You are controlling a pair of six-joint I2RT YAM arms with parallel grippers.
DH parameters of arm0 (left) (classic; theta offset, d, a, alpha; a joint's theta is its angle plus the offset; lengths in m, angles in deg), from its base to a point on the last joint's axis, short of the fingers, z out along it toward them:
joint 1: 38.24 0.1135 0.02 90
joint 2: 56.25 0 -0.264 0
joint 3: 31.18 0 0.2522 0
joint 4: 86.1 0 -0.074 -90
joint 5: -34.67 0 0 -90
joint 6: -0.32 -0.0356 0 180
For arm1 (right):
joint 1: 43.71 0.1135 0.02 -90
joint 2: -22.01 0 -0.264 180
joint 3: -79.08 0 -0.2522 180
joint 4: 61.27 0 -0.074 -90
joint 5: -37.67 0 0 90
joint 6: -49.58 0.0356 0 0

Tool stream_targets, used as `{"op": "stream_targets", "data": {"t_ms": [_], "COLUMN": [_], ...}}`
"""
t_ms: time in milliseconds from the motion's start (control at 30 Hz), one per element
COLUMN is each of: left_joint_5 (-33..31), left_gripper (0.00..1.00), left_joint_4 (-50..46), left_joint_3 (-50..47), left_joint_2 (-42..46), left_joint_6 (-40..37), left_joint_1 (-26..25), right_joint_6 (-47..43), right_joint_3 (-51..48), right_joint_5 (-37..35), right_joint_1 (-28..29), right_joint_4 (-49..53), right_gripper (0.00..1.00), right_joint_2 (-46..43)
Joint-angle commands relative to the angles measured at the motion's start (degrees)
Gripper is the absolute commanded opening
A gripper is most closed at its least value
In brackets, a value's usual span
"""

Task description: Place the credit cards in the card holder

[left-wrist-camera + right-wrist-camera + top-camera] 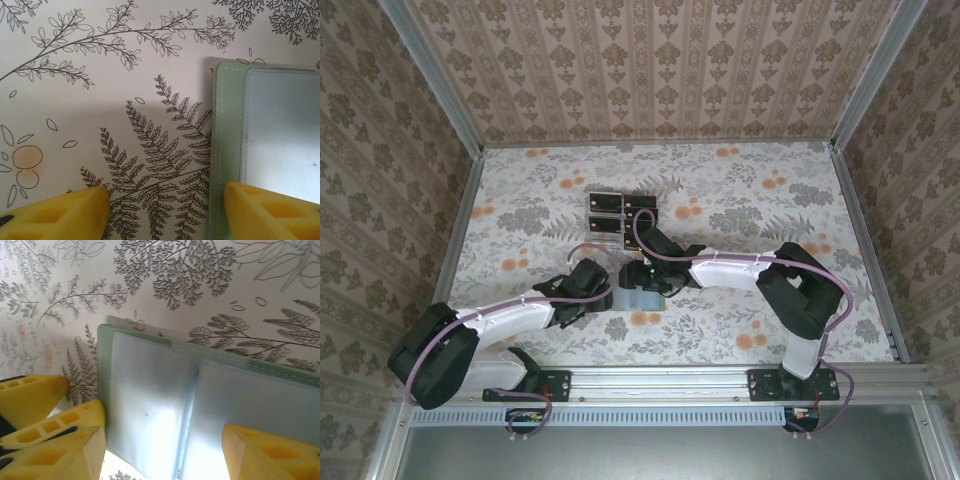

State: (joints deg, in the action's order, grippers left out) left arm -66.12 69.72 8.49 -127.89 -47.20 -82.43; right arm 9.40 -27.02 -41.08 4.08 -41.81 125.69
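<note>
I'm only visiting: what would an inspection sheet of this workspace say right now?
Surface: flower-printed tablecloth, flat.
Job's things: flat grey-green card holder lying open between the grippers; small black rectangular credit cards grouped farther back.
Clutter: nothing seen.
Grippers: left gripper and right gripper at the holder, yellow fingers spread.
Cables: purple cables along both arms.
Surroundings: patterned wallpaper walls, metal frame.

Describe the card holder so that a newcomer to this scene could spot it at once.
On the flower-patterned table, look where the two white arms meet in the middle. There lies the card holder, a flat rectangle nearer the arm bases than the black credit cards. Unlike them it is pale grey-green, with stitched edges and cloudy clear pockets inside.
</note>
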Motion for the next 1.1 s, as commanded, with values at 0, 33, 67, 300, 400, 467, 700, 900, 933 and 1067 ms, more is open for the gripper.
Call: {"op": "stream_targets", "data": {"t_ms": [0, 33, 67, 300, 400, 467, 700, 900, 933, 1067], "left_joint_5": [2.85, 2.87, 2.85, 2.64, 2.79, 2.94, 3.19, 3.24, 3.29, 3.14], "left_gripper": [0.65, 0.65, 0.65, 0.65, 0.65, 0.65, 0.65, 0.65, 0.65, 0.65], "left_joint_4": [4.09, 3.99, 3.93, 3.56, 3.73, 3.83, 4.26, 4.34, 4.35, 4.26], "left_joint_3": [-2.18, -2.18, -2.27, -2.6, -2.54, -2.52, -2.16, -1.74, -1.74, -1.74], "left_joint_2": [-1.71, -1.54, -1.34, -0.08, -0.27, -0.42, -1.2, -1.92, -2.02, -2.01], "left_joint_6": [0.67, 0.66, 0.6, 0.46, 0.36, 0.31, 0.22, 0.21, 0.25, 0.36], "left_joint_1": [-0.11, -0.09, -0.06, -0.1, -0.03, -0.1, -0.04, -0.03, -0.1, -0.11], "right_joint_6": [1.94, 2.1, 2.11, 1.69, 0.34, -0.93, -4.74, -5.35, -5.35, -5.48], "right_joint_3": [0.84, 1.15, 1.29, 1.74, 1.74, 1.71, 1.98, 1.66, 1.49, 1.47], "right_joint_5": [2.85, 2.9, 2.9, 2.18, 0.93, -0.56, -7.22, -8.25, -8.26, -7.83], "right_joint_1": [0.24, 0.22, 0.21, 0.31, 0.28, 0.11, -0.28, -0.28, -0.27, -0.28], "right_joint_4": [-2.09, -2.14, -2.24, -1.11, 0.95, 2.93, 11.45, 12.13, 11.77, 10.83], "right_gripper": [0.65, 0.65, 0.65, 0.65, 0.65, 0.65, 0.66, 0.66, 0.66, 0.65], "right_joint_2": [1.9, 2.18, 2.46, 1.1, -1.45, -3.34, -6.78, -4.66, -4.22, -1.78]}}
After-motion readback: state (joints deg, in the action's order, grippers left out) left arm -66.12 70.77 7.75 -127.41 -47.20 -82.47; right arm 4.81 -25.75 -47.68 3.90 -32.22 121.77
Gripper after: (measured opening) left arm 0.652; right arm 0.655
